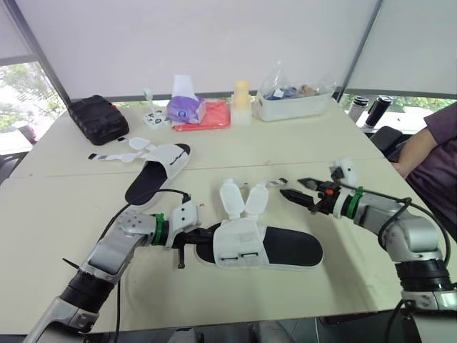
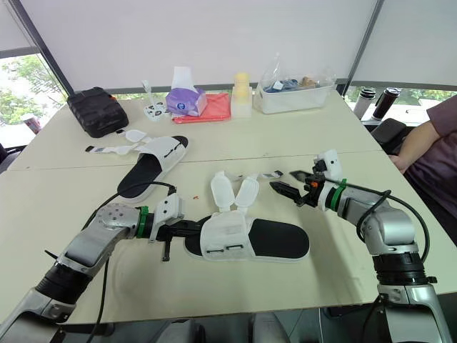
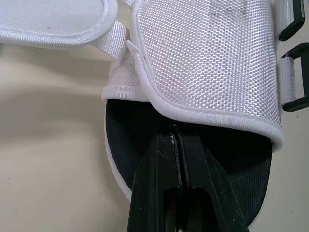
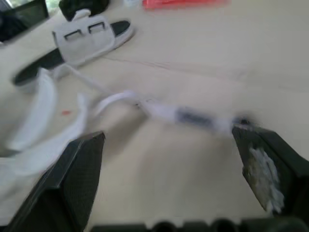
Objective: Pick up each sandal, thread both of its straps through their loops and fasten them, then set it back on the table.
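Observation:
The near sandal (image 1: 260, 246), white upper on a black sole, lies in the middle of the table with both wide strap flaps (image 1: 243, 200) standing open. My left gripper (image 1: 205, 236) is at its toe end; in the left wrist view the fingers (image 3: 159, 164) are pressed together over the black footbed at the upper's (image 3: 207, 58) edge. My right gripper (image 1: 300, 190) is open just right of the flaps, held well above the table near a thin strap end (image 4: 188, 116) lying on the table. A second sandal (image 1: 161, 168) lies farther back on the left, its straps (image 1: 118, 153) spread open.
At the back stand a black pouch (image 1: 98, 118), a purple tissue pack (image 1: 186, 107) on a red item (image 1: 203, 118), a yellow-topped bottle (image 1: 241, 100) and a clear bin (image 1: 293, 100). A person (image 1: 435, 150) sits at the right edge.

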Tool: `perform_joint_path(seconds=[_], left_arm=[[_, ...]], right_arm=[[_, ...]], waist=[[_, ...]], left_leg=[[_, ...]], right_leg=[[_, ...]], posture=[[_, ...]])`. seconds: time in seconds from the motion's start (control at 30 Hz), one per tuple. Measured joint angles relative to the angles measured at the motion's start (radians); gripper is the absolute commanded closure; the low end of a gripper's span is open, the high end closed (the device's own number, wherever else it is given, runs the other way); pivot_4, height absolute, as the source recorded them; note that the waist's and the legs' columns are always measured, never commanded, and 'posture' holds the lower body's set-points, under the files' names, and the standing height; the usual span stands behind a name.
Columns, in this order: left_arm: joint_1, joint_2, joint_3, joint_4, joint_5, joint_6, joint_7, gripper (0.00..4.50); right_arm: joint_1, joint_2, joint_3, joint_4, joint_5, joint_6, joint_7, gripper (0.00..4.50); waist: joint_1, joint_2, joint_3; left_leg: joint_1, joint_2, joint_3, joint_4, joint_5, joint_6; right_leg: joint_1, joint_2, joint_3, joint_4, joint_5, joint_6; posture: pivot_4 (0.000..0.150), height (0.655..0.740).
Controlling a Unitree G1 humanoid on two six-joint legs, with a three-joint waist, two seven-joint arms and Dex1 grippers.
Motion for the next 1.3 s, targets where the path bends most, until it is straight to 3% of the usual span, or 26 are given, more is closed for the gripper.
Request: perform_joint_path(seconds=[0.1, 0.2, 0.33, 0.57, 1.0, 1.3], left_arm=[[-0.003, 0.0, 0.0, 0.002, 0.003, -0.003, 0.002, 4.47], [-0.001, 0.001, 0.0, 0.0, 0.003, -0.005, 0.007, 4.47], [0.002, 0.002, 0.001, -0.004, 0.003, -0.007, 0.009, 4.47], [0.004, 0.001, 0.004, -0.006, 0.003, -0.003, 0.019, 4.47], [0.004, -0.001, 0.004, -0.009, 0.004, 0.004, 0.03, 4.47], [0.003, -0.018, 0.005, -0.009, 0.013, 0.002, 0.044, 4.47]], right_arm=[[-0.107, 0.126, -0.198, 0.094, 0.204, 0.296, -0.189, 0.0], [-0.176, 0.213, -0.361, 0.165, 0.318, 0.457, -0.373, 0.0], [-0.198, 0.338, -0.504, 0.216, 0.404, 0.546, -0.584, 0.0], [-0.228, 0.484, -0.584, 0.239, 0.45, 0.551, -0.809, 0.0], [-0.297, 0.52, -0.573, 0.409, 0.441, 0.331, -0.844, 0.0], [-0.36, 0.447, -0.519, 0.563, 0.306, 0.128, -0.758, 0.0]], waist=[[-0.002, 0.0, 0.0], [0.0, 0.0, 0.0], [-0.001, 0.0, 0.0], [-0.003, 0.0, 0.0], [-0.004, 0.0, 0.0], [-0.004, 0.001, 0.0]], left_leg=[[0.0, 0.0, 0.001, 0.0, 0.0, 0.0], [-0.002, 0.0, 0.002, -0.002, 0.0, 0.001], [-0.003, 0.0, 0.004, -0.003, -0.001, 0.001], [-0.003, 0.0, 0.004, -0.003, -0.001, 0.001], [-0.003, -0.001, 0.005, -0.004, -0.001, 0.001], [-0.003, -0.001, 0.005, -0.004, -0.001, 0.001]], right_leg=[[-0.001, 0.001, 0.0, 0.0, 0.0, 0.0], [-0.002, 0.001, 0.0, -0.001, 0.0, 0.0], [-0.004, 0.0, 0.001, -0.001, 0.0, 0.0], [-0.004, 0.001, 0.001, -0.001, 0.0, 0.0], [-0.005, 0.001, 0.001, -0.002, 0.0, 0.0], [-0.005, 0.001, 0.001, -0.003, 0.0, 0.0]], posture=[[0.15, 0.74], [0.15, 0.74], [0.15, 0.74], [0.15, 0.74], [0.15, 0.74], [0.15, 0.74]])
